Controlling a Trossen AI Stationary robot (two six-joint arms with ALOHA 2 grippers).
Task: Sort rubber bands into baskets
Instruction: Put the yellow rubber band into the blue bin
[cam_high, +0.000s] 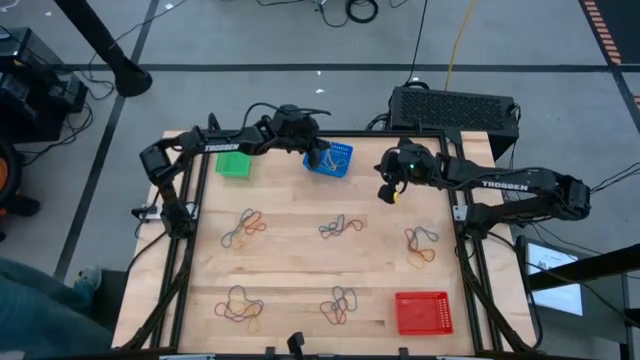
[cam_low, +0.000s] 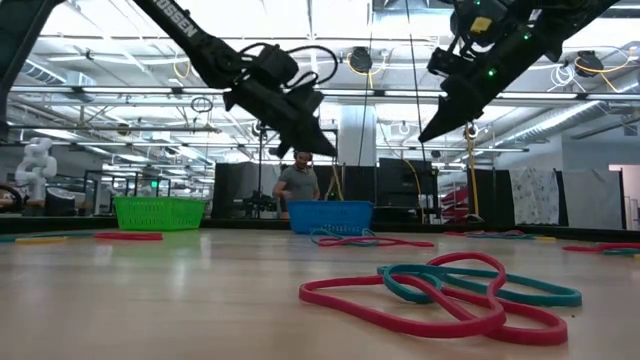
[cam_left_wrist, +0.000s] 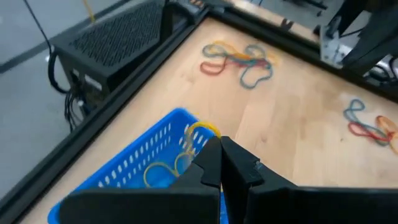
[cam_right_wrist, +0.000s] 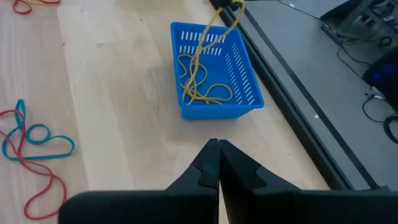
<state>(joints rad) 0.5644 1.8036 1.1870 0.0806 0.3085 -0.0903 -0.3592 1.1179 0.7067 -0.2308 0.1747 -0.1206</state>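
1. Left gripper (cam_high: 322, 152) pinched tight on a yellow band (cam_right_wrist: 214, 22), poised right above the blue basket (cam_high: 330, 160), loop dangling down into it.
2. Right gripper (cam_high: 386, 192) clamped on nothing, hanging just beside the blue basket, on its side toward the black vented box (cam_high: 452, 105).
3. Inside the blue basket: several yellow-tan bands (cam_right_wrist: 200, 90) already piled up. Good start there.
4. Green basket (cam_high: 233, 164) off to the blue basket's far side from the right gripper; contents too small to judge.
5. Red basket (cam_high: 423, 312) well away from the blue basket, at the table's opposite edge, looking empty.
6. Still plenty left: five mixed clusters of rubber bands (cam_high: 343, 226) spread over the wood between the blue basket and the red one.
7. Readable on both arms: white "TROSSEN" lettering (cam_high: 221, 147).
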